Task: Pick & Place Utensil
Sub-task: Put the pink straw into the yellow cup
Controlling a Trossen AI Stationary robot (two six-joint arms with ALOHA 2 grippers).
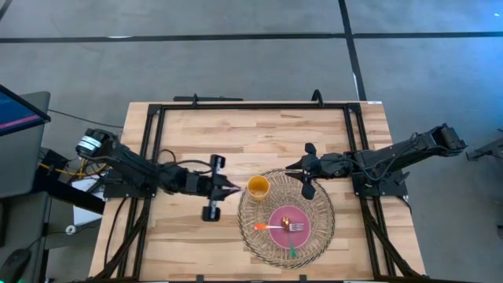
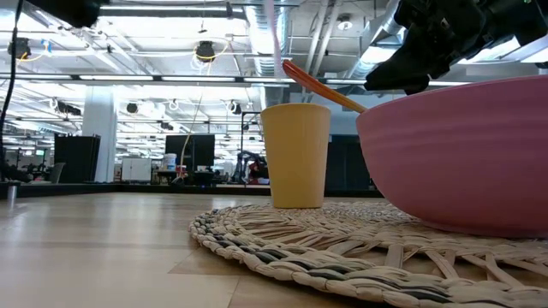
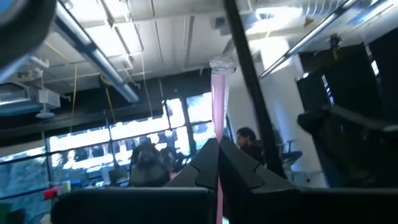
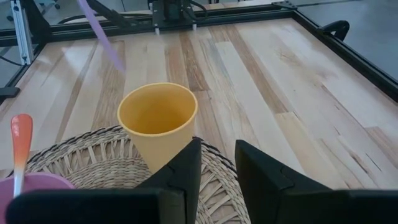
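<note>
Protruding from left claw [image 3: 217, 163]: pink utensil [image 3: 218, 102]

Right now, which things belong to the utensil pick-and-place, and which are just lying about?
Job in hand: pink utensil, clamped in the left gripper; yellow cup, probably its target.

Lying about: woven mat; pink bowl holding an orange spoon and a fork; right gripper, open, waiting near the cup.

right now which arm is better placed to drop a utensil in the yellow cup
Left. Its hand is shut on a pink utensil just beside the yellow cup. The right hand is open and empty by the cup's other side.
</note>
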